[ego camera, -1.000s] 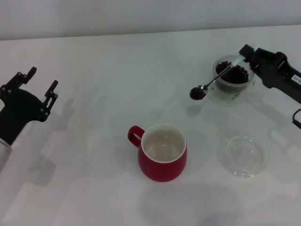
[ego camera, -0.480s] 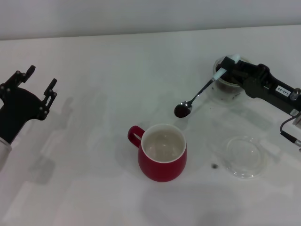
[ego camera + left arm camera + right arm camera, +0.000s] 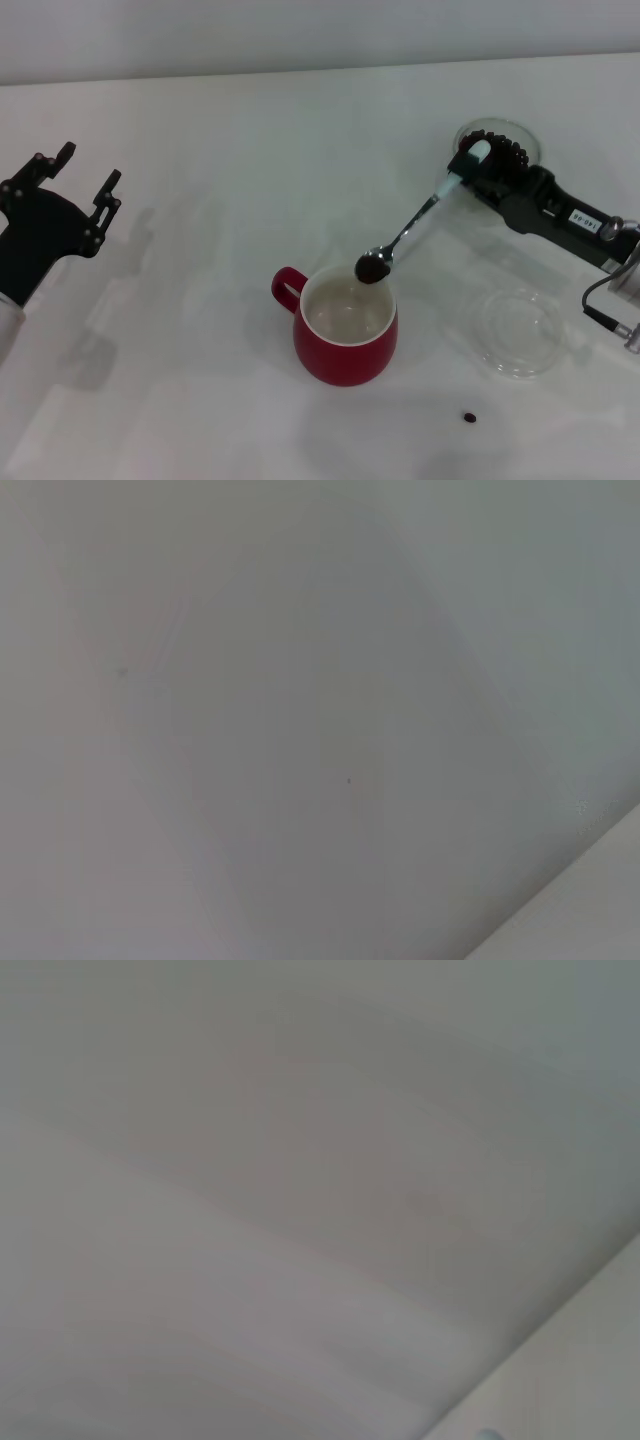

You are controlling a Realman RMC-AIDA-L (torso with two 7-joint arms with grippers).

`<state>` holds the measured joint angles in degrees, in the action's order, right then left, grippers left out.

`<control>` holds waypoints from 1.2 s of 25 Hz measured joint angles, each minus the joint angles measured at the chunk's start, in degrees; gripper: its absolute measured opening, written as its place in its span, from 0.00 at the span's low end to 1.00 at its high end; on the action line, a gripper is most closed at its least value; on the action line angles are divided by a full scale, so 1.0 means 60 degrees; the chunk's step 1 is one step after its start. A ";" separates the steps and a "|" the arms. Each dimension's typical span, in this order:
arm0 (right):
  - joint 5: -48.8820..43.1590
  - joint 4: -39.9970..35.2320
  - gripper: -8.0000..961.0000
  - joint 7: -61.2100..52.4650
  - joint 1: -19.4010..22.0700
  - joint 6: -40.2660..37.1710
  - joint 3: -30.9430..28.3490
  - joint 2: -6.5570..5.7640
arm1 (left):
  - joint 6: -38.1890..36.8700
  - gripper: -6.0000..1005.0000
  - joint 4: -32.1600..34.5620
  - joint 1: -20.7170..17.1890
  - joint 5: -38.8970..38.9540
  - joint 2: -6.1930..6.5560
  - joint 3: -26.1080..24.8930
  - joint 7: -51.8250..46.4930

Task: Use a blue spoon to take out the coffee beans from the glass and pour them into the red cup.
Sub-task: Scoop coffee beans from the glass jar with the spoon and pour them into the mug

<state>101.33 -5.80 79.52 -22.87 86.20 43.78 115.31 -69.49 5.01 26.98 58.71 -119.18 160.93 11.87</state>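
The right gripper (image 3: 468, 166) clenches the blue spoon (image 3: 412, 224), its bean-filled bowl over the red cup (image 3: 345, 325); the left gripper (image 3: 78, 175) idles, jaws released.

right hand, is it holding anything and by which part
Yes: the right hand grips the blue spoon by the end of its pale blue handle, the bean-loaded bowl over the red cup rim.

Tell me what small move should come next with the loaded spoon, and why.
Probably ease it a little further over the red cup, then tip it. The right gripper holds the blue spoon by its handle; its bowl, carrying coffee beans, sits just at the cup's far rim. One stray bean already lies on the table, so tipping here risks another spill.
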 joint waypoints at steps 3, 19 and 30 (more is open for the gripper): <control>0.0001 0.0053 0.16 0.0058 -0.0024 -0.0042 0.0104 0.0000 | 0.0001 0.51 0.0000 -0.0012 -0.0018 0.0000 0.0000 -0.0001; 0.0016 0.0014 0.16 0.2213 -0.0275 0.0397 0.0645 0.0044 | 0.0035 0.51 -0.0027 -0.0128 -0.0030 0.0000 0.0024 0.0095; 0.0008 -0.0021 0.16 0.4555 -0.0370 0.0858 0.1132 0.0044 | 0.0171 0.52 -0.0045 -0.0086 -0.0010 0.0003 0.0005 0.0235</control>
<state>101.37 -5.93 106.84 -25.08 91.34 50.57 115.57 -68.47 4.74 26.47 58.65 -119.16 160.96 13.27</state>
